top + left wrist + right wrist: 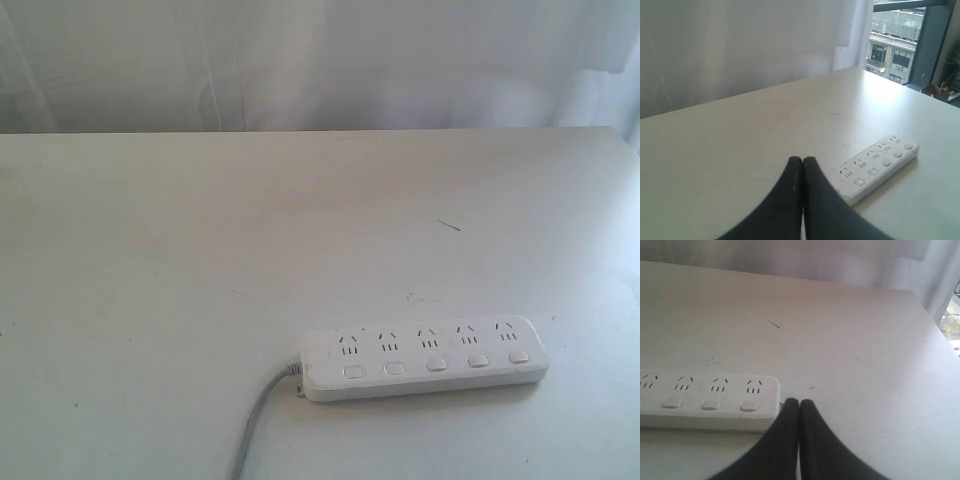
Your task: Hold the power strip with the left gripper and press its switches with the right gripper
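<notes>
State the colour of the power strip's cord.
The cord is grey, clearest in the exterior view.

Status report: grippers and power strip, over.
Left gripper shut, empty. Right gripper shut, empty. Power strip flat on table, not held, switches face up. Nothing seen blocking it.

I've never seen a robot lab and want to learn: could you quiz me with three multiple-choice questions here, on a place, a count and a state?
1. In the wide view, the cord leaves the power strip at its: A left end; B right end; C middle.
2. Buttons on it: A three; B five; C eight.
3. The left pincer is: A wide open; B clamped on the strip; C shut, holding nothing.
Answers: 1 A, the cord trails from the left end. 2 B, one sits under each socket group. 3 C, it is closed with nothing between.
</notes>
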`<state>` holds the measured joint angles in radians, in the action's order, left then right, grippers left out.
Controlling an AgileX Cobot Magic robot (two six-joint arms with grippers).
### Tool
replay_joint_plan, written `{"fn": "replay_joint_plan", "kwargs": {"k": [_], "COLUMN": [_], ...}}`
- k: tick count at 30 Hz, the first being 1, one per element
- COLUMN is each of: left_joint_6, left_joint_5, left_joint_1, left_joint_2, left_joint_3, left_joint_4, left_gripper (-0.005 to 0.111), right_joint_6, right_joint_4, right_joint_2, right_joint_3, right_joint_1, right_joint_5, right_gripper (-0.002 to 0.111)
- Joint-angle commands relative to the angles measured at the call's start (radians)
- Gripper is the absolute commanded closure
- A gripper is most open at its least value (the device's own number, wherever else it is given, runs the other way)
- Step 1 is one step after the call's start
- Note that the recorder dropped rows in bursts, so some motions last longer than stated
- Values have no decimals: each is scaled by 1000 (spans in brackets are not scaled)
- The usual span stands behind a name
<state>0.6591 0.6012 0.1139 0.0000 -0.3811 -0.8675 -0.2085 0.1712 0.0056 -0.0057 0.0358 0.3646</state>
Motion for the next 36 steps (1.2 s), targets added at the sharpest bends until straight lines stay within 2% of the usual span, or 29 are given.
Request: {"fn": "replay_joint_plan", "kwargs": {"k": [1, 7, 12, 17, 19, 21, 22, 27, 28, 29, 30, 31, 32, 34, 36], "left_joint_6": [-9, -17, -15, -24, -81, -222, -310, -546, -667, -858, -1012, -1193, -1244, -1268, -1268], "left_joint_5": [0, 5, 82, 90, 90, 55, 50, 35, 20, -4, -22, -67, -102, -244, -479], "left_joint_1": [3, 3, 3, 3, 3, 3, 3, 3, 3, 3, 3, 3, 3, 3, 3], "left_joint_2": [0, 0, 0, 0, 0, 0, 0, 0, 0, 0, 0, 0, 0, 0, 0], "left_joint_3": [-2, -2, 1, 1, -1, -5, -19, -52, -52, -52, -52, -52, -52, -52, -35], "left_joint_4": [-28, -137, -269, -229, -159, -58, 40, 297, 391, 541, 620, 736, 771, 787, 986], "left_gripper": [107, 107, 107, 107, 107, 107, 107, 107, 107, 107, 107, 107, 107, 107, 107], "right_joint_6": [4, 4, 4, 4, 4, 4, 4, 4, 4, 4, 4, 4, 4, 4, 4], "right_joint_4": [-3, -3, -3, -3, -3, -3, -3, -3, -3, -3, -3, -3, -3, -3, -3], "right_joint_2": [-6, -6, -6, -6, -6, -6, -6, -6, -6, -6, -6, -6, -6, -6, -6], "right_joint_3": [6, 6, 6, 6, 6, 6, 6, 6, 6, 6, 6, 6, 6, 6, 6], "right_joint_1": [3, 3, 3, 3, 3, 3, 3, 3, 3, 3, 3, 3, 3, 3, 3], "right_joint_5": [-9, -9, -9, -9, -9, -9, -9, -9, -9, -9, -9, -9, -9, -9, -9], "right_gripper": [108, 108, 108, 108, 108, 108, 108, 108, 108, 108, 108, 108, 108, 108, 108]}}
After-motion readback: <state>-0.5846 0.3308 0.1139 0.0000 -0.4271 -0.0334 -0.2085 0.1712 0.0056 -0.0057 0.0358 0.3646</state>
